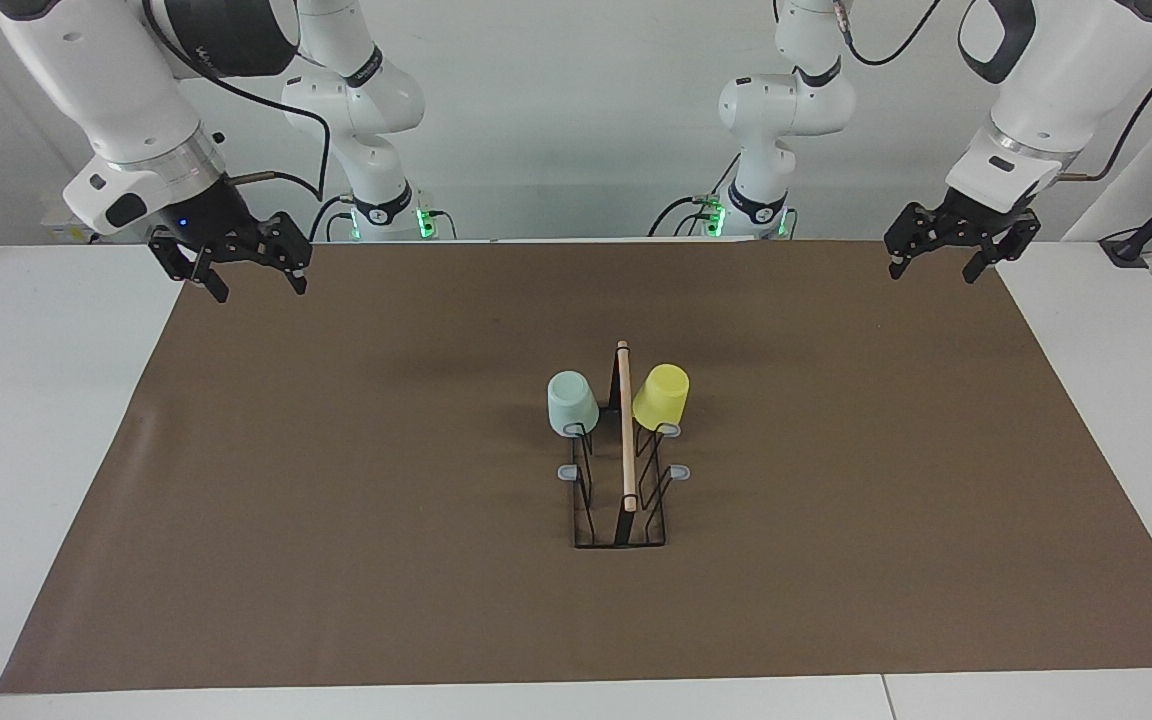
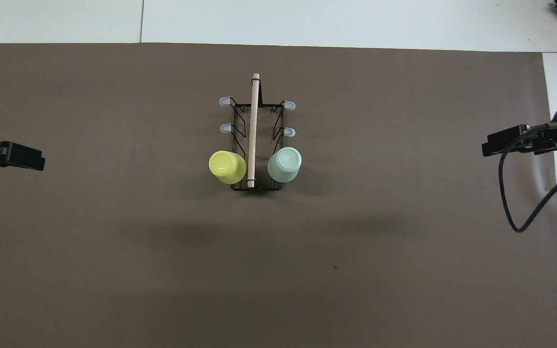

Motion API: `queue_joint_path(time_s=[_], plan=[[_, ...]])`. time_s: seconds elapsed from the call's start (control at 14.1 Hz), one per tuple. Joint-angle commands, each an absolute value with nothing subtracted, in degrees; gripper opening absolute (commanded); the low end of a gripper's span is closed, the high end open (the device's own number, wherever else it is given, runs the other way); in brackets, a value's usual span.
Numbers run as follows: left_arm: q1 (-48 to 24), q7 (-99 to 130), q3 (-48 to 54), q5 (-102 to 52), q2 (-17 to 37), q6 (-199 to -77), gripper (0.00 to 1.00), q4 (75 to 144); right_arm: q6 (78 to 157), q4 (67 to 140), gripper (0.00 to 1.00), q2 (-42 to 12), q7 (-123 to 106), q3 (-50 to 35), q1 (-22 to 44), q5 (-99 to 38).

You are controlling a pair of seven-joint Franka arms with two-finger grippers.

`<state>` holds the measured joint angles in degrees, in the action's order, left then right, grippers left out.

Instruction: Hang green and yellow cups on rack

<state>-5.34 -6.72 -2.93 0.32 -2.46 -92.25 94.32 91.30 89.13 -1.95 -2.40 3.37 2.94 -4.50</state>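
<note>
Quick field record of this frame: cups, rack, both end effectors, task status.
green cup: upside down on a rack prong, right arm's side
yellow cup: upside down on a rack prong, left arm's side
rack: mid-mat, four prongs bare
left end effector: open, empty, waiting over the mat's edge
right end effector: open, empty, likewise
status: both cups hung

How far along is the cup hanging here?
It looks finished. The green cup and the yellow cup both sit upside down on prongs of the rack, at its end nearest the robots. Nothing is in hand: the left gripper and right gripper wait open at the mat's ends. Nothing looks left.
</note>
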Motion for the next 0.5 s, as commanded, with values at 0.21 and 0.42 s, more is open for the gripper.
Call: queue_joint_path(time_s=[0.21, 0.42], plan=[[-5.4, -7.6, -3.0, 1.3, -2.8, -90.6, 0.99, 93.2, 92.7, 90.5, 1.0, -1.1, -3.3, 3.1, 2.8, -3.1], [-5.4, -7.7, -3.0, 1.2, -2.8, -90.6, 0.99, 93.4, 92.7, 90.5, 1.0, -1.1, -3.4, 3.1, 2.8, -3.1]])
